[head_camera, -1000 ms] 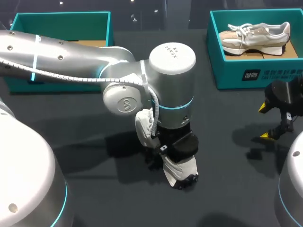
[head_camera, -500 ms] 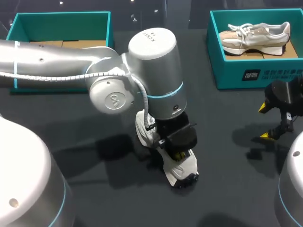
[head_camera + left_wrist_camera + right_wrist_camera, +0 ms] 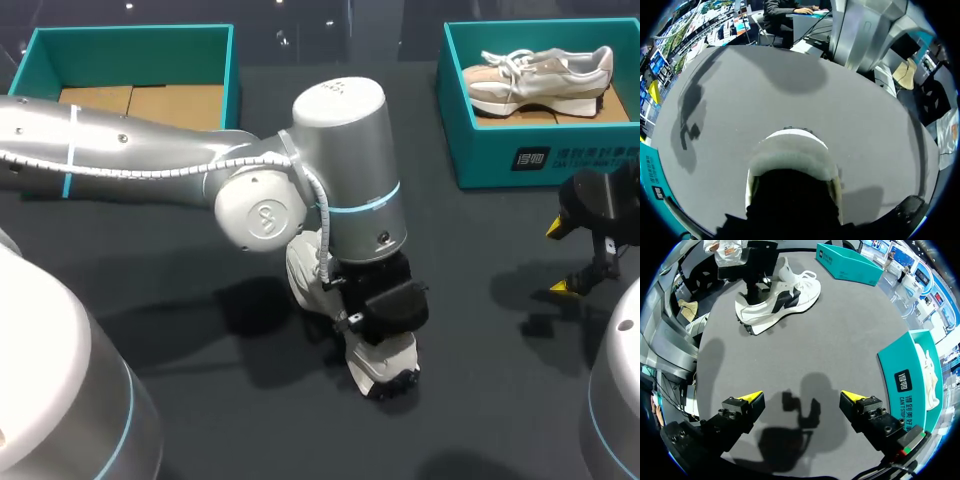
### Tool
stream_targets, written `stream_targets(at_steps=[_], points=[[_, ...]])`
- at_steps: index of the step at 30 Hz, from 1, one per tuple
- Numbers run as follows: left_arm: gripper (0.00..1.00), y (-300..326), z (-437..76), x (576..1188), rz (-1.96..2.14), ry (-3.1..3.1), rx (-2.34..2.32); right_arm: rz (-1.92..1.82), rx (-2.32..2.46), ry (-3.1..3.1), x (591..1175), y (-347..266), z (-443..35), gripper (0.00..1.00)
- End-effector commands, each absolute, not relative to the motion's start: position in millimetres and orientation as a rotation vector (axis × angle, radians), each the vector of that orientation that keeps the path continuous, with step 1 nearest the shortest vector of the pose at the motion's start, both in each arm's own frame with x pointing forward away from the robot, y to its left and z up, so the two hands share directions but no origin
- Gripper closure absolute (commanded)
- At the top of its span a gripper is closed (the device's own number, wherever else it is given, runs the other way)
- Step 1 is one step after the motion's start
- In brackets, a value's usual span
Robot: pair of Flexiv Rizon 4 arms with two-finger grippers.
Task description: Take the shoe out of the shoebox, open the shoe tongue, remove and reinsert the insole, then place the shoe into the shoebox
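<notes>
A white sneaker (image 3: 380, 362) lies on the dark table in the middle, heel toward the front edge. My left arm comes in from the left, and its gripper (image 3: 382, 305) points down into the shoe's opening. In the left wrist view I see the shoe's padded collar and the dark opening (image 3: 790, 205); the fingers are hidden inside. What they hold, if anything, does not show. My right gripper (image 3: 560, 258) hangs open and empty at the right side, far from the shoe. The right wrist view shows that shoe (image 3: 782, 300) ahead of its open gripper (image 3: 802, 397).
A teal shoebox (image 3: 530, 160) at the back right holds a second, beige and white sneaker (image 3: 540, 75). Another teal shoebox (image 3: 230, 60) at the back left shows only its cardboard floor. Both boxes (image 3: 910, 385) (image 3: 850, 267) also appear in the right wrist view.
My left arm's wrist swung to the left, then partly back, with its gripper staying in the shoe. The shoe and the right arm have not moved.
</notes>
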State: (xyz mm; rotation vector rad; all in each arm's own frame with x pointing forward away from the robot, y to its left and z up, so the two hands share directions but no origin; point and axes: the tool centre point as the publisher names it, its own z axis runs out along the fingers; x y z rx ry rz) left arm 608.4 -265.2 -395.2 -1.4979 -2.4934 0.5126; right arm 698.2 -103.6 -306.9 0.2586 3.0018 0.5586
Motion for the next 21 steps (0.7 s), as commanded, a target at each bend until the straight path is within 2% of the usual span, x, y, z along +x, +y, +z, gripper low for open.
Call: stream_targets(at_steps=[1,13,21], points=[[1.0,-272.3,-416.7,603.6,0.458,-2.505,-1.485,0.552,0.261,3.0,696.6,-102.9,-306.8,0.0],[1.0,-224.9,-432.8,637.2,0.171,-2.642,-1.396,0.552,0.261,3.0,696.6,-102.9,-306.8,0.0],[1.0,-208.9,-425.2,658.4,0.074,-2.706,-1.393,0.552,0.261,3.0,696.6,-102.9,-306.8,0.0]])
